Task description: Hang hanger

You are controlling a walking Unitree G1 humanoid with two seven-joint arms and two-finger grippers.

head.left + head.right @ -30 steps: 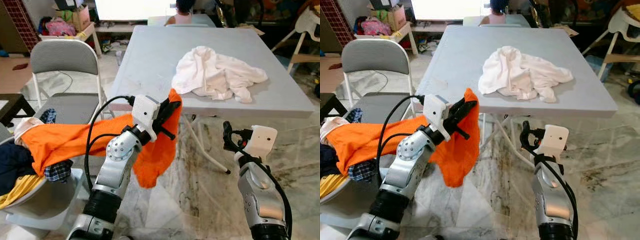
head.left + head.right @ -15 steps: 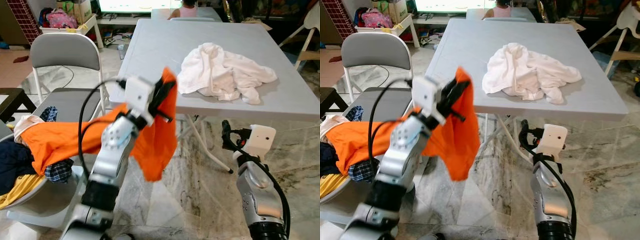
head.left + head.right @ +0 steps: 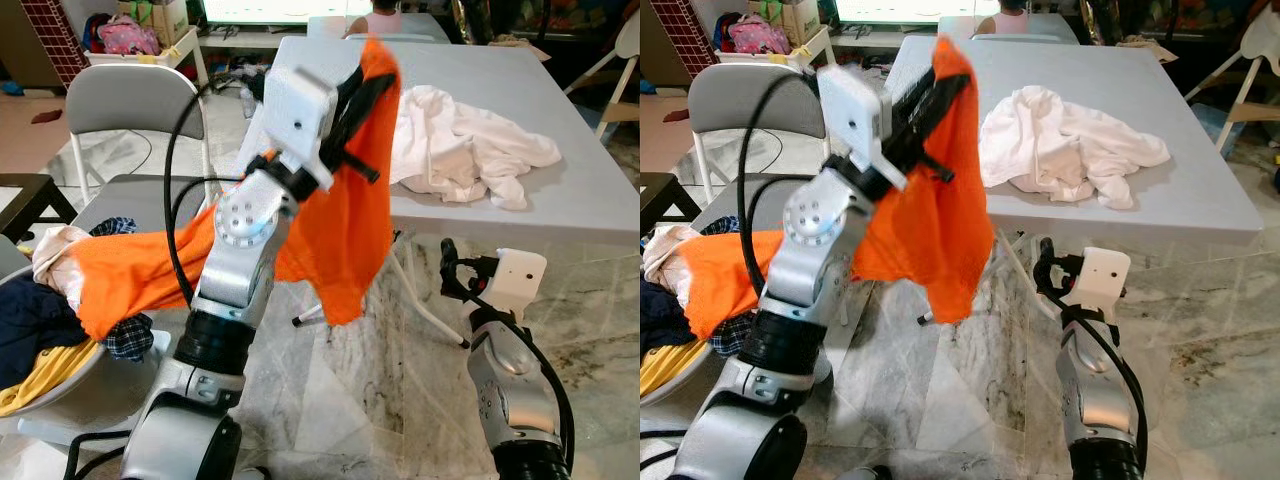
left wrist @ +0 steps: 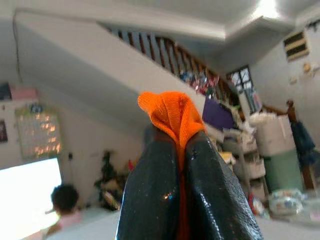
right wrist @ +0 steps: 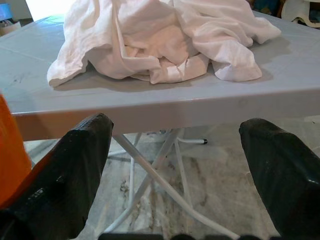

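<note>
My left gripper (image 3: 372, 72) is raised high over the near edge of the grey table (image 3: 300, 110), shut on a fold of an orange garment (image 3: 340, 235). The cloth hangs down from the fingers (image 4: 165, 195) and trails back to a pile of clothes (image 3: 40, 320) at my lower left. In the left wrist view the orange fold (image 4: 172, 115) sticks out between the two black fingers. My right gripper (image 3: 452, 268) sits low beside the table's leg, open and holding nothing; its fingertips (image 5: 80, 150) frame the table edge. A white garment (image 3: 470, 150) lies crumpled on the table.
A grey folding chair (image 3: 125, 100) stands left of the table. A basket (image 3: 60, 390) of mixed clothes is at lower left. A person (image 3: 383, 18) sits beyond the table's far end. The floor (image 3: 400, 400) is marble; white table legs (image 3: 420, 300) cross beneath.
My left arm has lifted the orange garment almost straight up, from waist height to above the table's edge, drawing more cloth out of the pile. The right arm has stayed put.
</note>
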